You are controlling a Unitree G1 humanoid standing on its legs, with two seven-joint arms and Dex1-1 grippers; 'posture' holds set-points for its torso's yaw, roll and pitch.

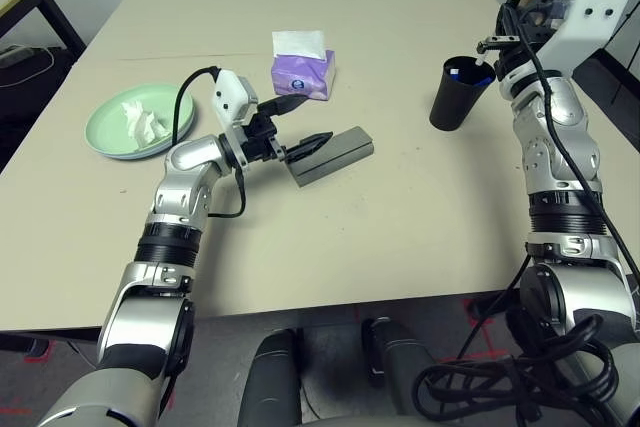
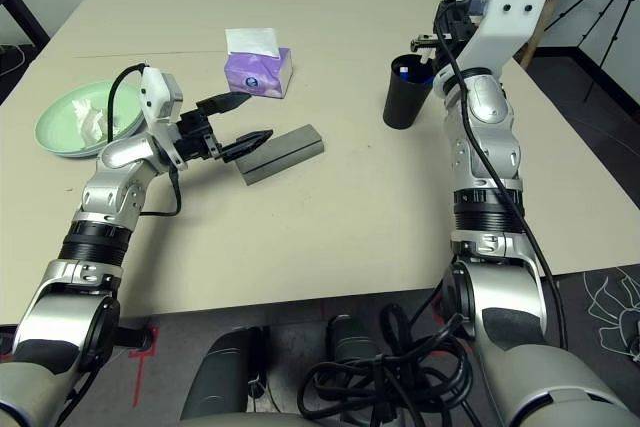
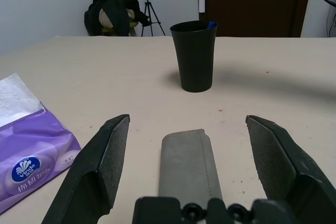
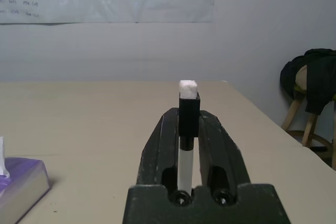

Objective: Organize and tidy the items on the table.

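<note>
The grey glasses case [image 1: 335, 152] lies shut in the middle of the beige table [image 1: 420, 237]. My left gripper [image 1: 307, 124] is open and above the case's near end. At the far left the crumpled white tissue [image 1: 143, 122] rests in the mint-green plate [image 1: 105, 139]. My right gripper [image 1: 508, 35] hangs above the black cup [image 1: 455, 95], shut on a thin white pen with a black cap [image 4: 188, 103]. The sunglasses are out of view.
A purple tissue box [image 1: 302, 72] stands just behind the case, close to my left gripper. The black cup [image 3: 195, 56] holds something blue at its rim. A chair draped with dark cloth [image 4: 315, 77] stands beyond the table's far right corner.
</note>
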